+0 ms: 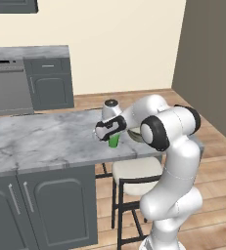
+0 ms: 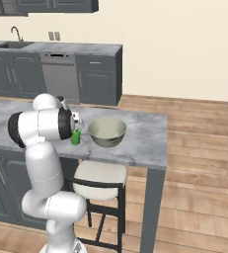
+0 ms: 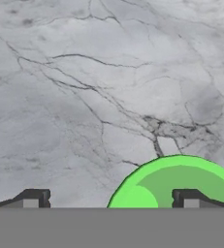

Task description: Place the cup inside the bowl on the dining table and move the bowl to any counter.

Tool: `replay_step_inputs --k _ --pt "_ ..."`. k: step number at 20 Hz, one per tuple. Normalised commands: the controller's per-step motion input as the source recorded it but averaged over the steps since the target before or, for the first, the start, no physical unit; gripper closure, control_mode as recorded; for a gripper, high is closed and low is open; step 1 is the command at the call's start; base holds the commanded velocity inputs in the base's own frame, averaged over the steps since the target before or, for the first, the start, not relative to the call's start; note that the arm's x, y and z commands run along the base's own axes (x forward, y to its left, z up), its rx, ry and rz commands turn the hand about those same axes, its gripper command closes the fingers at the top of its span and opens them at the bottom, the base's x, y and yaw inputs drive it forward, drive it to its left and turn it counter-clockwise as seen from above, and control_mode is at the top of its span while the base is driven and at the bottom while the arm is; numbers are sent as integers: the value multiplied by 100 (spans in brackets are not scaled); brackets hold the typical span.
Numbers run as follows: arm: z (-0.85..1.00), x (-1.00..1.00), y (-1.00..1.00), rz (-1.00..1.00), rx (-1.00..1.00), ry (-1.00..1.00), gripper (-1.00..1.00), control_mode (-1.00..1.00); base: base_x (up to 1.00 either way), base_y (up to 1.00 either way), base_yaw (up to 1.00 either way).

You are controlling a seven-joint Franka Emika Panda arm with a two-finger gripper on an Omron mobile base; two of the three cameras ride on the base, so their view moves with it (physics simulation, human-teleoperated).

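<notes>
The cup [image 3: 176, 186] stands upright on the marbled worktop [image 1: 41, 139] just beside the bowl [image 2: 107, 131], so neither step of the task is done. The hand [image 3: 111, 198] hovers directly above the cup with its fingers spread wide and holding nothing, one fingertip over the cup's mouth. Left to do: grasp the cup, set it in the bowl, then carry the bowl to the wall counter [image 1: 29, 52].

The tabletop [image 3: 84, 97] looks like polished grey-white marble, smooth and veined with dark cracks. The cup [image 3: 181, 186] reads as smooth bright green plastic, matt. The bowl [image 2: 107, 131] looks dull grey-green outside and inside. The floor [image 2: 199, 128] is warm wooden planking. The stool [image 2: 99, 174] has a white matt seat.
</notes>
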Motion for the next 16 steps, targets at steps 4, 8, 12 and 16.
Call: replay_step_inputs --k 4,8,12,16 --pt "0 0 0 0 0 0 100 -100 0 0 0" --pt "0 0 0 0 0 0 100 -100 0 0 0" --pt "0 0 0 0 0 0 100 -100 0 0 0" --pt "3 0 0 0 0 0 100 -100 0 0 0"
